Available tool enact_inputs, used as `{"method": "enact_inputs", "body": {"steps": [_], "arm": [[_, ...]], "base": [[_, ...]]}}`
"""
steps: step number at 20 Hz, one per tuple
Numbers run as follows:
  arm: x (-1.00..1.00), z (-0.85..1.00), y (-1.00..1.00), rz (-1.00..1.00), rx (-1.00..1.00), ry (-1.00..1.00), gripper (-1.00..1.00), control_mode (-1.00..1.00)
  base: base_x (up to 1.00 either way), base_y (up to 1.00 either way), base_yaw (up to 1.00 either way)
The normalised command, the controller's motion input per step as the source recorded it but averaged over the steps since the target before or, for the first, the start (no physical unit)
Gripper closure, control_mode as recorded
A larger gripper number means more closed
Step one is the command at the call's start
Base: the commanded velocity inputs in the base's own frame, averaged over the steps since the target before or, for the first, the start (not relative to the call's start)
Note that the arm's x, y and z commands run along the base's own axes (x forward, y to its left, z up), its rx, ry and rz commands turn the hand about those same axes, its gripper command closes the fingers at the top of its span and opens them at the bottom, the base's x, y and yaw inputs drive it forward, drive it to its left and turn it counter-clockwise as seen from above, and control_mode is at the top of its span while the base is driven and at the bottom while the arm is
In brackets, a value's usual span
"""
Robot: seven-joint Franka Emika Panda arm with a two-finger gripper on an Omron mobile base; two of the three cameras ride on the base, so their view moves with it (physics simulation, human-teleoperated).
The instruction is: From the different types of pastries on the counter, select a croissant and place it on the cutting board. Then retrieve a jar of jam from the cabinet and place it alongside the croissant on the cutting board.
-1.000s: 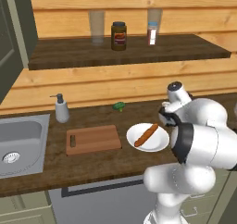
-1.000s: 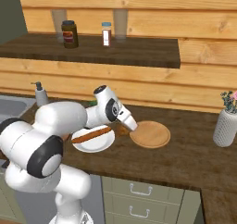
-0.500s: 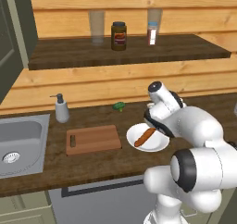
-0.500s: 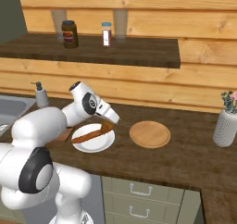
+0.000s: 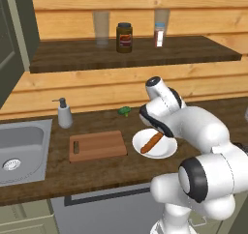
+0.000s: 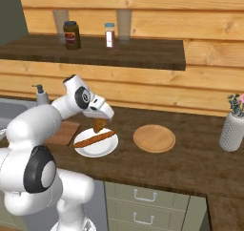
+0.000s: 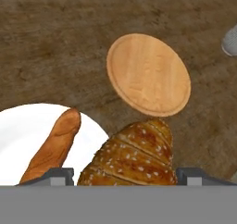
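Observation:
My gripper (image 7: 125,176) is shut on the croissant (image 7: 132,157), a golden-brown seeded lump held between the two finger tips. In the right base view the gripper (image 6: 104,117) holds the croissant (image 6: 99,125) just above the back edge of the white plate (image 6: 86,150). The long reddish-brown stick pastry (image 6: 94,139) lies across that plate (image 5: 167,150). The cutting board (image 5: 97,146) lies flat on the counter (image 5: 111,172), left of the plate and apart from the gripper. The jar of jam stands on the wall shelf. A grey-green cabinet (image 5: 10,39) edge stands at far left.
A round wooden board (image 6: 154,138) lies right of the plate, a vase (image 6: 233,130) further right. A soap dispenser (image 5: 64,113) and steel sink (image 5: 19,151) sit left of the cutting board. On the wall shelf stand a dark labelled jar (image 5: 124,37) and shaker (image 5: 159,35).
The arm has swung to the left, carrying the hand from the plate's right side to over its back edge. Plate, stick pastry and boards have stayed put.

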Motion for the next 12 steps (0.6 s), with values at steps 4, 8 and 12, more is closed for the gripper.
{"method": "enact_inputs", "body": {"steps": [4, 8, 12], "arm": [[0.01, 0.0, 0.29, 0.13, 0.1, 0.07, 1.0, -1.0], [0.0, 0.0, 0.62, 0.15, 0.03, 0.04, 1.0, -1.0], [0.0, 0.0, 0.65, 0.08, 0.01, 0.12, 1.0, -1.0]], "base": [[0.0, 0.0, 0.0], [0.0, 0.0, 0.0], [0.0, 0.0, 0.0]]}}
